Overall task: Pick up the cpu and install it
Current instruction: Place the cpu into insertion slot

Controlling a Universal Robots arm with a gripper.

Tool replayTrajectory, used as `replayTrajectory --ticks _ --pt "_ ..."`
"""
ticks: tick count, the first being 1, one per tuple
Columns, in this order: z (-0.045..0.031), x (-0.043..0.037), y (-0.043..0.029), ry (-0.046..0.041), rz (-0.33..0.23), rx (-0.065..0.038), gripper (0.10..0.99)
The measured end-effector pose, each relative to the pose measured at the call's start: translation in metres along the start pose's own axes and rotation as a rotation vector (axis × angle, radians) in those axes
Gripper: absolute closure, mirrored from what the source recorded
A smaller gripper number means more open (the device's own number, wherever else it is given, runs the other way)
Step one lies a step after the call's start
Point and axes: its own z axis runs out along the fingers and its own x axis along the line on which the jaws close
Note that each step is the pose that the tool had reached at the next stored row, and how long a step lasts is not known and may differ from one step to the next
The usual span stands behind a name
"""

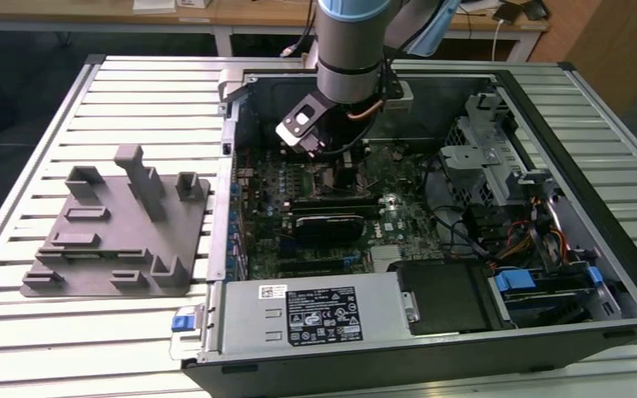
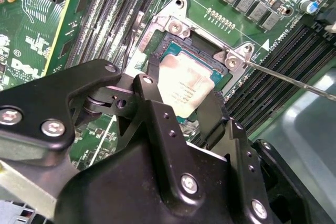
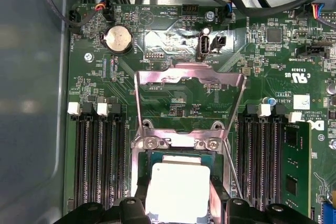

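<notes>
gripper (image 2: pixel 181 98) narrow, pinching cpu (image 2: pixel 184 85) by two edges | cpu over open socket (image 3: pixel 181 142), far end of motherboard (image 3: pixel 173 103), load plate (image 3: pixel 189 72) raised | risk, judged: tilted or offset seating bends pins

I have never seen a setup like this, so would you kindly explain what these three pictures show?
The exterior view shows a robot arm reaching into an open computer case lying on a slatted table, with a grey tray of posts on that view's left. Both wrist views come from cameras riding on the arm, looking at the motherboard. The hand grips the cpu, a shiny square chip, at its open socket.
</notes>
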Motion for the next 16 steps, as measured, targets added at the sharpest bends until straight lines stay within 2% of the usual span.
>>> replayTrajectory --ticks 5,16 --pt "-0.0035 0.0 0.0 0.0012 0.0 0.0 0.557" --pt "-0.0026 -0.0007 0.003 0.0015 -0.015 0.001 0.557"
